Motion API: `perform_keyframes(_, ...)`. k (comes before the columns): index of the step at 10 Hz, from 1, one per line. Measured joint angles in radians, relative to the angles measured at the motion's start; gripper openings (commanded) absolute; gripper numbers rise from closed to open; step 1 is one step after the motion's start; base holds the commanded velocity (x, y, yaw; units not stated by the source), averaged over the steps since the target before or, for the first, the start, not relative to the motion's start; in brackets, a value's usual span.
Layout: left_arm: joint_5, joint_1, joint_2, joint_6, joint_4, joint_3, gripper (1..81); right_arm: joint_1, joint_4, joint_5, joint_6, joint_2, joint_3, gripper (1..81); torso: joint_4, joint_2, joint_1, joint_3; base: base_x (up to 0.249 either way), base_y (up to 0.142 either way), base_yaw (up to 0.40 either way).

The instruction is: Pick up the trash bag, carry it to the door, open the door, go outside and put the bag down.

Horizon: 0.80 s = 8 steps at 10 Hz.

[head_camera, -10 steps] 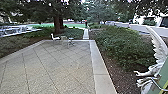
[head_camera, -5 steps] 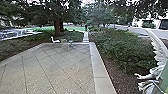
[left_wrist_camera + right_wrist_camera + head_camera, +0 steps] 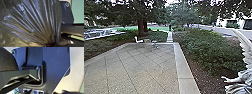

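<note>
Carry trash bag [image 3: 33, 21] clenched in left gripper [image 3: 50, 45], cannot tell right gripper's hold, lower slowly beside pale curb [image 3: 183, 68], release once settled.

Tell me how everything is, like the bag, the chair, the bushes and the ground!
Trash bag: gathered into long, shiny creases; tied or not, I can't tell.
White chair: upright, near the paving's far edge.
Bushes: green, leafy.
Paving: flat, looks dry.
Tree trunk: standing.
</note>
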Motion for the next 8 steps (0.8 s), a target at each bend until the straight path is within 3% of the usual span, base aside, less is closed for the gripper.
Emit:
perform_keyframes(6, 0.0, -0.002, -0.006, -0.001, 0.0, -0.001, 1.0, -0.002, -0.021, -0.009, -0.001, 0.006, 0.004, 81.1, 0.001, 0.001, 0.001, 0.0, 0.015, 0.0, 0.0)
perform_keyframes(7, 0.001, 0.001, -0.006, -0.003, 0.0, -0.002, 1.0, -0.002, -0.021, -0.01, -0.001, 0.006, 0.004, 81.1, 0.012, 0.001, 0.001, 0.0, 0.0, 0.0, 0.0)
perform_keyframes(8, 0.0, -0.001, -0.009, -0.004, 0.0, -0.001, 1.0, -0.002, -0.021, -0.01, -0.001, 0.005, 0.003, 81.1, 0.035, 0.001, 0.001, 0.0, 0.0, 0.0, 0.0)
